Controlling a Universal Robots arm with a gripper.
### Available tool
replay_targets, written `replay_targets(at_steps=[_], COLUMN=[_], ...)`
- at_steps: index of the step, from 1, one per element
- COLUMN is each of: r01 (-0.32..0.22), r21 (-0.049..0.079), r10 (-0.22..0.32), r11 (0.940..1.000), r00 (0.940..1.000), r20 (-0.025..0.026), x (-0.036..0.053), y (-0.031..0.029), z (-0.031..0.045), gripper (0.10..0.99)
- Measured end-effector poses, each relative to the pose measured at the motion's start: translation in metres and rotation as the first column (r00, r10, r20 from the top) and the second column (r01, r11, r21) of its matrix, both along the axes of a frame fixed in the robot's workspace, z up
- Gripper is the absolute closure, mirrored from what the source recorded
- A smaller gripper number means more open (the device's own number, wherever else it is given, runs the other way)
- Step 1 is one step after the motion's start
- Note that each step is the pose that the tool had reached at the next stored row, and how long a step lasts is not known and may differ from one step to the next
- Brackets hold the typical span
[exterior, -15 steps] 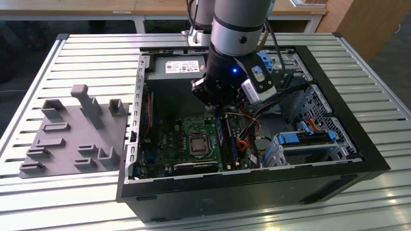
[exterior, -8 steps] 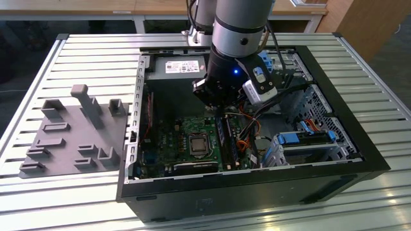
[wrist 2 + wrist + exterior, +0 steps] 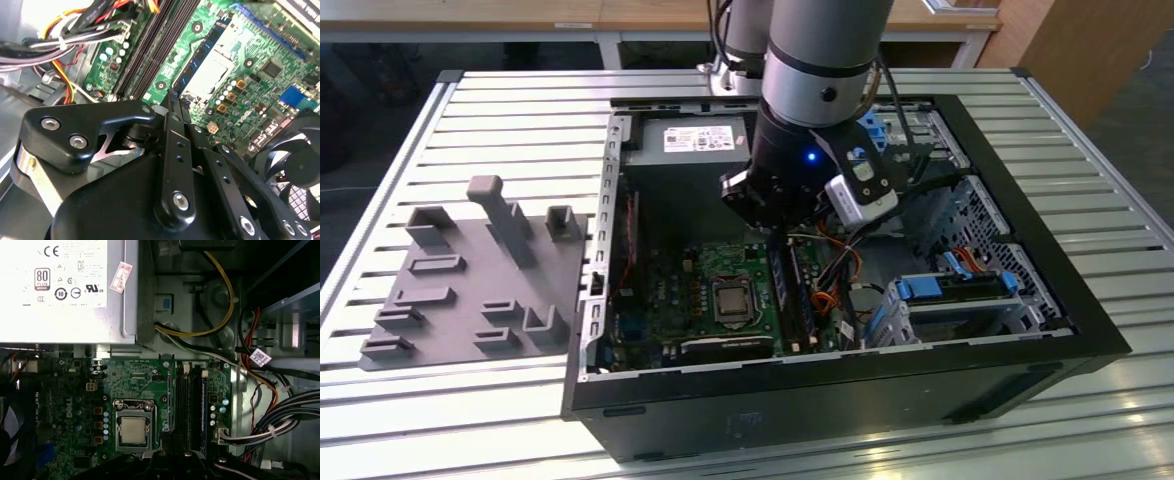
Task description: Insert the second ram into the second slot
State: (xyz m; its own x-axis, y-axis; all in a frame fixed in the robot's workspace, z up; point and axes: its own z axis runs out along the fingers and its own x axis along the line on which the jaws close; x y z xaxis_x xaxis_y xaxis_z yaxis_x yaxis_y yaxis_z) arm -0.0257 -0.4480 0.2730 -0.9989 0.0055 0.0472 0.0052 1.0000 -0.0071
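Observation:
In both wrist views a thin blue stick, the second ram (image 3: 169, 412) (image 3: 202, 52), runs out edge-on from the fingertips of my gripper (image 3: 170, 457) (image 3: 172, 102), which looks shut on it. It hangs above the green motherboard (image 3: 135, 375), parallel to the black slots, between the CPU socket (image 3: 134, 430) and the nearest slot. That nearest slot (image 3: 182, 410) (image 3: 145, 55) looks dark and bare. The slot beyond it holds another blue stick (image 3: 204, 410). In the exterior view my gripper (image 3: 781, 235) reaches down into the open computer case (image 3: 1014, 360) over the slots (image 3: 794, 300).
The power supply (image 3: 60, 290) sits past the board's far edge. Bundled cables (image 3: 280, 420) lie beside the slots, and blue drive-bay latches (image 3: 954, 285) stand at the exterior view's right. A grey holder fixture (image 3: 467, 280) rests on the slatted table outside the case. A fan (image 3: 300, 160) is near the socket.

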Motion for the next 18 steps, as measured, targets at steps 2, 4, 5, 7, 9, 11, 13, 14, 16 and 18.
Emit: replay_targets(at_steps=[2, 4, 5, 7, 9, 11, 13, 14, 16, 18], r01=[0.002, 0.007, 0.011, 0.024, 0.029, 0.028, 0.029, 0.029, 0.029, 0.028], r21=[0.000, 0.000, 0.000, 0.000, 0.000, 0.000, 0.000, 0.000, 0.000, 0.001], r10=[-0.002, -0.007, -0.011, -0.024, -0.029, -0.028, -0.029, -0.029, -0.029, -0.028], r11=[1.0000, 1.0000, 0.9999, 0.9997, 0.9996, 0.9996, 0.9996, 0.9996, 0.9996, 0.9996], r00=[1.0000, 1.0000, 0.9999, 0.9997, 0.9996, 0.9996, 0.9996, 0.9996, 0.9996, 0.9996], r20=[-0.0001, -0.0001, -0.0002, -0.0001, -0.0002, -0.0002, -0.0004, -0.0005, -0.0005, -0.0005], x=[0.0000, 0.0006, 0.0013, 0.0020, 0.0020, 0.0021, 0.0020, 0.0020, 0.0020, 0.0024], y=[-0.0023, -0.0026, -0.0026, -0.0026, -0.0032, -0.0050, -0.0073, -0.0087, -0.0118, -0.0129], z=[-0.0009, -0.0032, -0.0048, -0.0085, -0.0107, -0.0118, -0.0126, -0.0129, -0.0139, -0.0153], gripper=[0.973, 0.973, 0.973, 0.973, 0.973, 0.973, 0.973, 0.973, 0.973, 0.973])
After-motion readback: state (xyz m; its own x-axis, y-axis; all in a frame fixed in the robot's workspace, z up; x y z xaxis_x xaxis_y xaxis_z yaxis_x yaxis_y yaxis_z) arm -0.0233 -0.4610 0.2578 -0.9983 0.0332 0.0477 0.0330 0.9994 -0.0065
